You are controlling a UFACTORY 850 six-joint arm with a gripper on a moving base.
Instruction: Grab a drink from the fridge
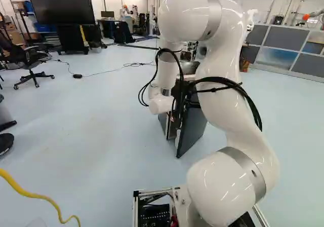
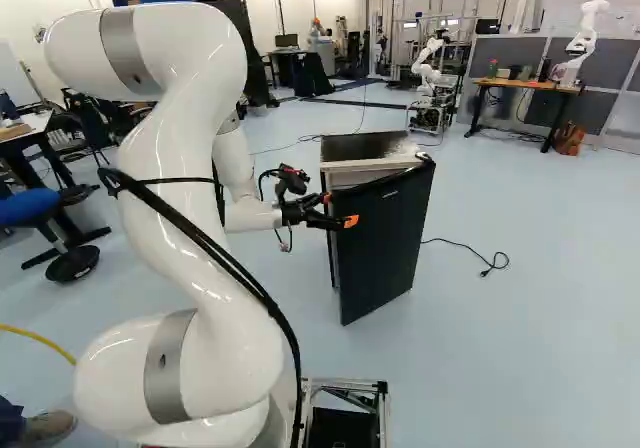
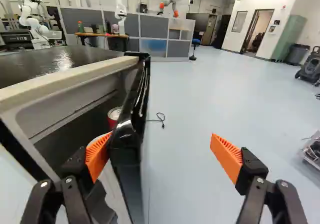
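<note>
At the free edge of the fridge's door (image 2: pixel 385 243), the gripper (image 3: pixel 160 138) stands with its fingers spread wide and nothing clasped between them. The fridge (image 2: pixel 362 146) is ajar, its gap on the side nearer the arm (image 2: pixel 200 198). In the wrist view a red can (image 3: pixel 114 115) shows inside that gap, ahead of the finger on the fridge side and just past the door's near edge; it looks upright, though its lower part is hidden. The relation that matters is between the fingers and the door: the panel stands upright and runs away from the gripper towards what I judge to be the hinge, with one finger at its inner side and the other well out beyond its outer face. Whether the inner finger's orange pad touches the door I cannot tell. The can lies on the inner side, so the door bars a straight closing on it from here. The step in hand seems to be opening the door, early in the task: the inner finger should push outward, away from the fridge, until the gap takes the whole gripper. Should that finger slide off the edge, the door may swing back over the can.
</note>
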